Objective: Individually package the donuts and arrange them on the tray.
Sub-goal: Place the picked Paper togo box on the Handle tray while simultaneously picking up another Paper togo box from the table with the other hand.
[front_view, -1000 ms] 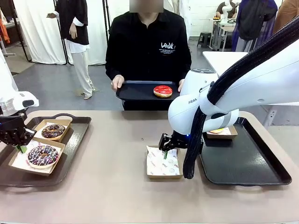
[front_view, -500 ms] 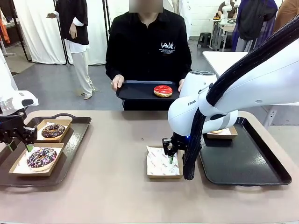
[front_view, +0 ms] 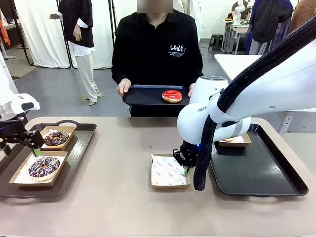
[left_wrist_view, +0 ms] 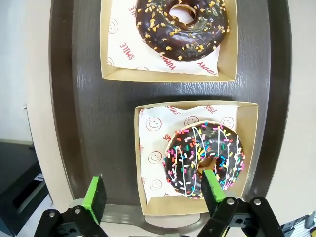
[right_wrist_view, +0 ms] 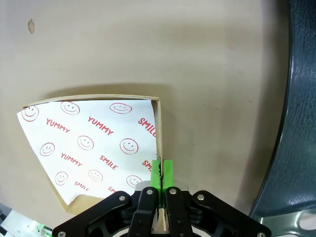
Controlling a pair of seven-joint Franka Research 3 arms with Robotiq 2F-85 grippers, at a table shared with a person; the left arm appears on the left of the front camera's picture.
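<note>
Glossy red donut point(front_view: 172, 96), smiley-printed white paper point(right_wrist_view: 94, 148)

Donuts point(front_view: 172, 96): four. Boxes point(front_view: 170, 174): four. Trays point(front_view: 266, 173): three.

A beige table point(front_view: 123, 197) spans the foreground, its top smooth and matt. Beyond its far edge lies a grey floor point(front_view: 54, 91), evenly lit with soft shadows. Behind the table to the left, white curtains point(front_view: 39, 34) hang to the floor, with a black stand point(front_view: 112, 22) beside them. Behind the table to the right stands a white table point(front_view: 234, 61), and farther back a small dark stool point(front_view: 216, 40) beside another work table point(front_view: 237, 27).
</note>
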